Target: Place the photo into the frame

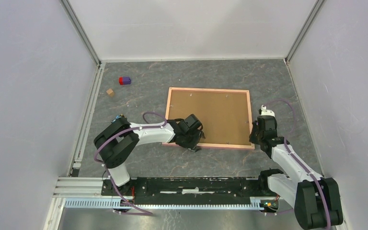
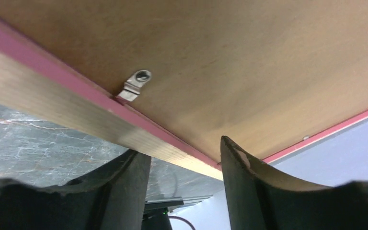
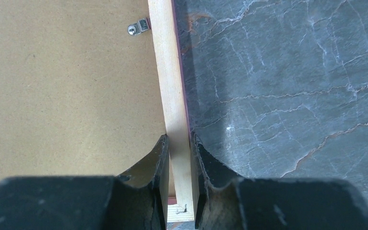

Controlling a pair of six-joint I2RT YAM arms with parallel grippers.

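The salmon-pink frame [image 1: 211, 89] lies face down in the middle of the table, with the brown backing board [image 1: 211, 115] set in it. The photo does not show in any view. My left gripper [image 1: 193, 146] is at the frame's near rail [image 2: 52, 105]; its jaws stand apart astride that rail, one finger [image 2: 242, 177] over the board. My right gripper [image 1: 254, 136] is at the frame's right rail [image 3: 167, 72] near the near corner, shut on it [image 3: 178, 143], one finger on each side. Metal turn clips [image 2: 136, 86] [image 3: 139, 28] sit on the board's edge.
A red and purple block [image 1: 124, 80] and a small brown cube [image 1: 110, 92] lie at the far left of the table. An aluminium rail [image 1: 84, 129] runs along the left side. White walls close in the table on three sides.
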